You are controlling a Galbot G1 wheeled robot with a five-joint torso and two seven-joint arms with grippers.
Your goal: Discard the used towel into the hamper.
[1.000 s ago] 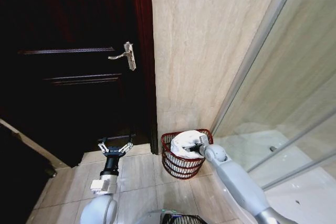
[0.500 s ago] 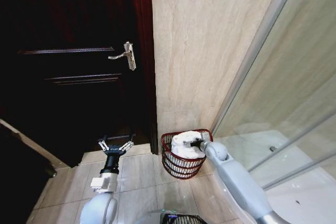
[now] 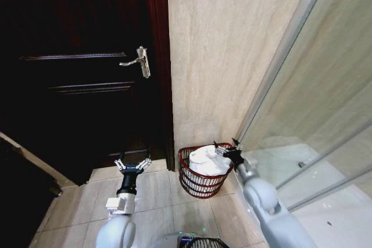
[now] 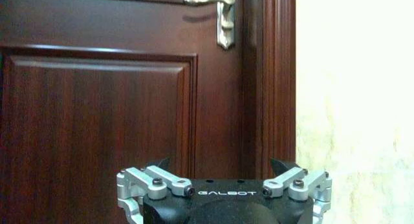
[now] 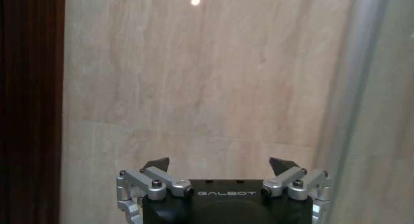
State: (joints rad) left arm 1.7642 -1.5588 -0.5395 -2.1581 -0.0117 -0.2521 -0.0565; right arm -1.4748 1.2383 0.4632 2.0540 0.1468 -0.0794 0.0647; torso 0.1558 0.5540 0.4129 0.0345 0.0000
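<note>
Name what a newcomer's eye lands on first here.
The red hamper on the floor by the tiled wall, with a white towel heaped inside. The open right gripper hangs above its rim, holding nothing. To the left stands a dark door with a metal handle; the open left gripper points toward it.

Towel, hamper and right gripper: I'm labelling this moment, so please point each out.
towel (image 3: 204, 160), head view, on its white folds inside the basket.
hamper (image 3: 197, 185), head view, on its woven front wall.
right gripper (image 3: 226, 147), head view, between its open fingertips.

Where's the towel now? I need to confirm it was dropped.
In the head view, the white towel lies inside the hamper at the wall's foot, beside the open right claw.
</note>
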